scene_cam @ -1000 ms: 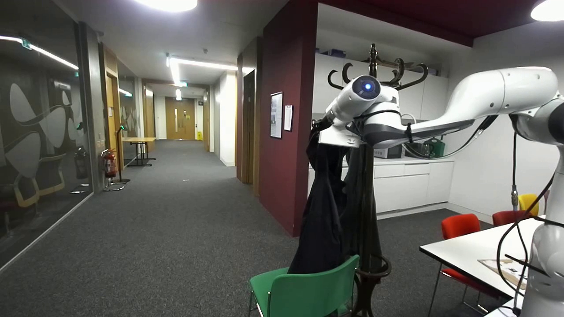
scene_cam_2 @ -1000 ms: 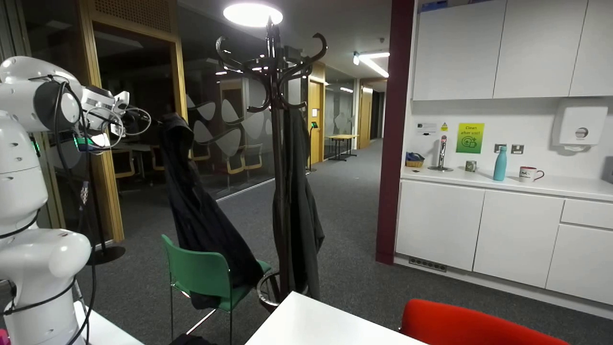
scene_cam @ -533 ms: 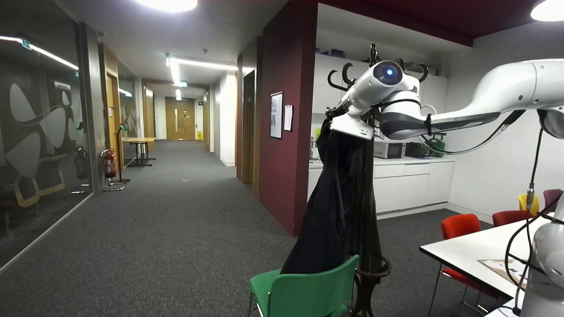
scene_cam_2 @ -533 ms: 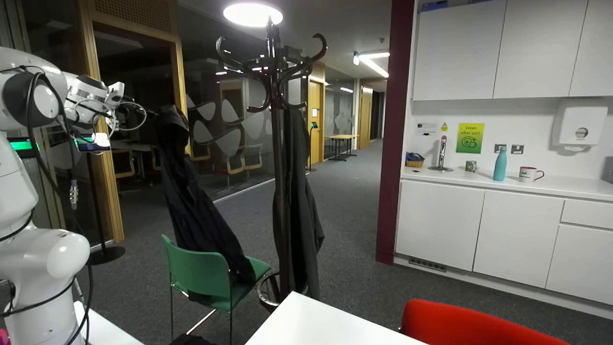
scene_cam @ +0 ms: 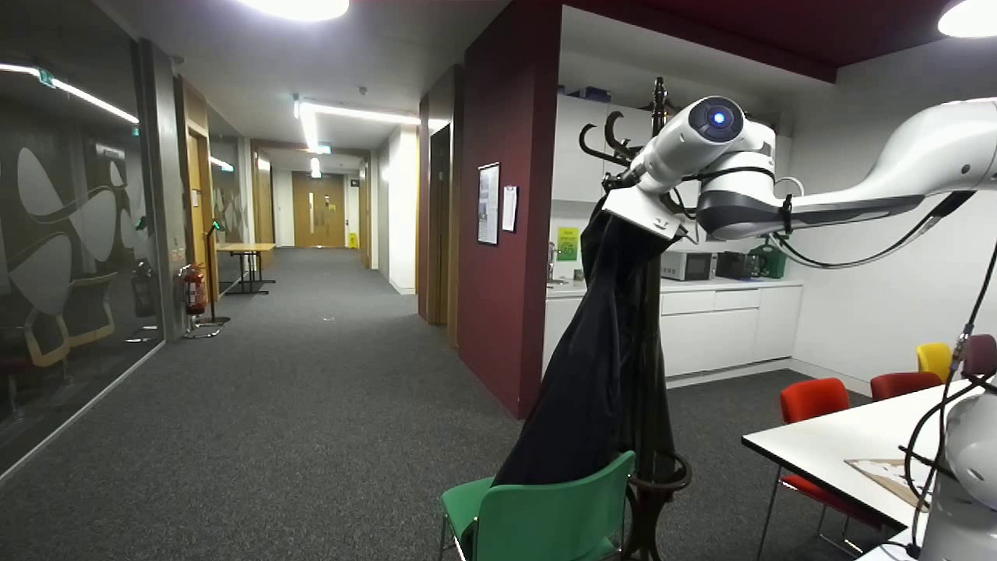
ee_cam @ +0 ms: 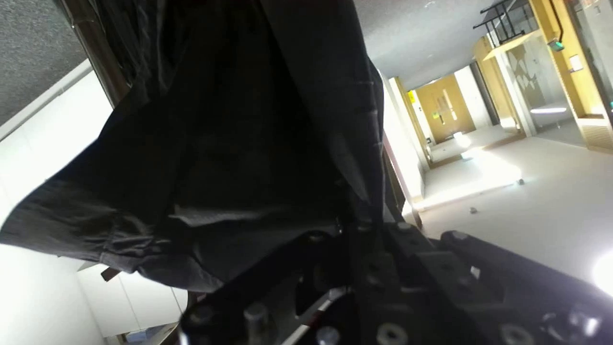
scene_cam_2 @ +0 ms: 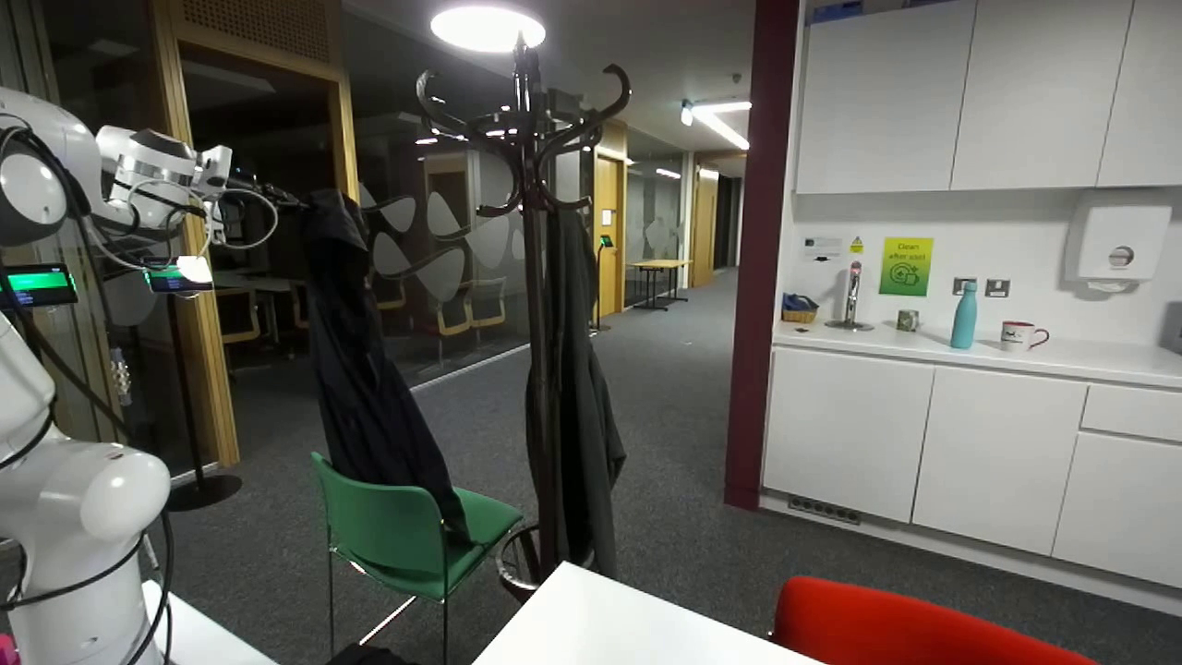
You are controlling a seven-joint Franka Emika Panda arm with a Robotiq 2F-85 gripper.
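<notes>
Wrist view: pole (ee_cam: 98, 50) behind coat (ee_cam: 234, 143).

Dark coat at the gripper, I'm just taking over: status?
Gripper shut on dark coat. Coat slants down to green chair. Chair may snag it; coat stand nearby.

In an exterior view we look along the corridor (scene_cam: 335, 335), the arm (scene_cam: 849, 204) at right; in an exterior view we face the cupboards (scene_cam_2: 1025, 97), the arm at left. Both exterior views share coat (scene_cam_2: 369, 388), chair (scene_cam_2: 380, 531) and stand (scene_cam_2: 542, 351) from farther back. In the wrist view we look past the tool (ee_cam: 364, 225), close along the coat, floor (ee_cam: 407, 26) uppermost.
</notes>
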